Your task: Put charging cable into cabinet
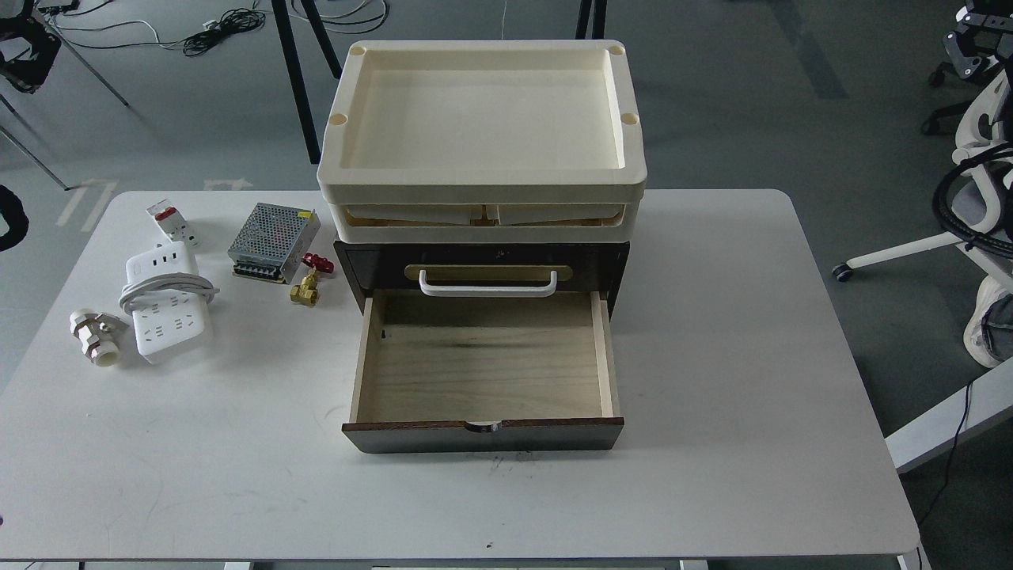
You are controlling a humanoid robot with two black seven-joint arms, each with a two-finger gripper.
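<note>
A white counter [712, 332] with rounded corners stands on a grey floor [752, 95]; black cables [225, 24] trail across the floor at the back, and a white office chair [973, 198] is cut off at the right edge. The cabinet [483, 269] sits mid-counter, its lower drawer [483, 356] pulled fully out, bare pale wood showing inside, with cream trays [483, 119] stacked on top. The charging cable [168, 301] lies on the counter well left of the cabinet, its cord looped across the strip. Near it are a small white socket [172, 222], a perforated metal box [273, 241], a brass valve [307, 283] and a white pipe fitting [96, 336]. Neither pincer is in view, so I cannot tell how either one stands. The drawer's front handle is mostly hidden.
</note>
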